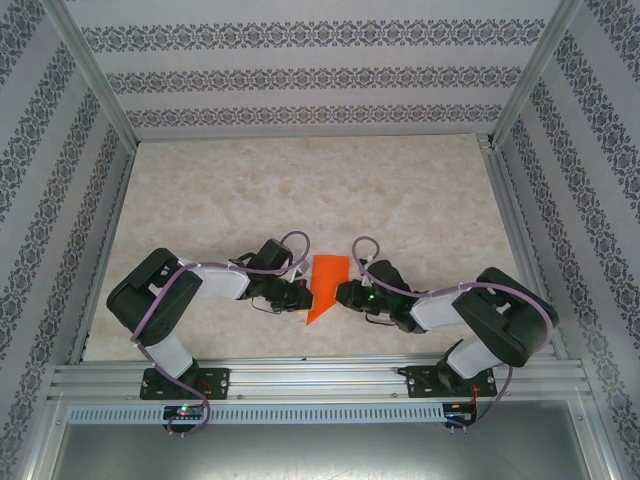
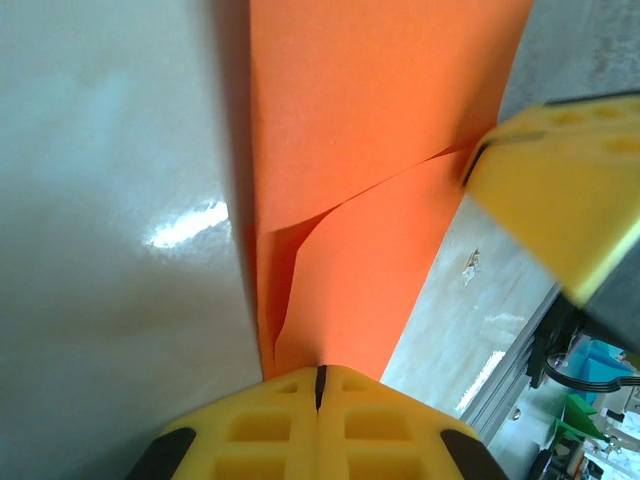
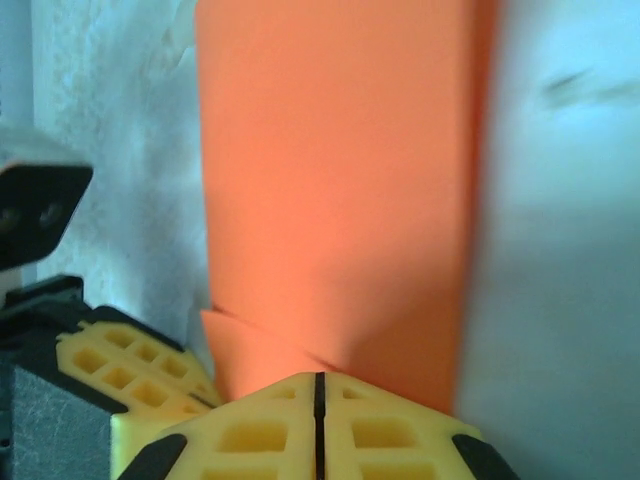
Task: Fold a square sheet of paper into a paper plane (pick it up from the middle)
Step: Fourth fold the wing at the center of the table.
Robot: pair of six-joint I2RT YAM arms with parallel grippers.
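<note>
The orange-red paper (image 1: 324,290) sits between the two arms over the near middle of the table (image 1: 300,180). From the top camera it is broad at its far end and narrows to a point towards the arm bases. In the left wrist view the orange-red paper (image 2: 380,150) shows overlapping layers, with a flap edge running diagonally across it. The left claw (image 1: 300,296) pinches the paper's left side. Its yellow fingers (image 2: 250,430) are pressed together and the paper runs into their seam. The right claw (image 1: 344,294) is at the opposite side, its fingers (image 3: 390,430) just opening to let go of the paper's edge. Patterned walls (image 1: 300,80) enclose the table.
</note>
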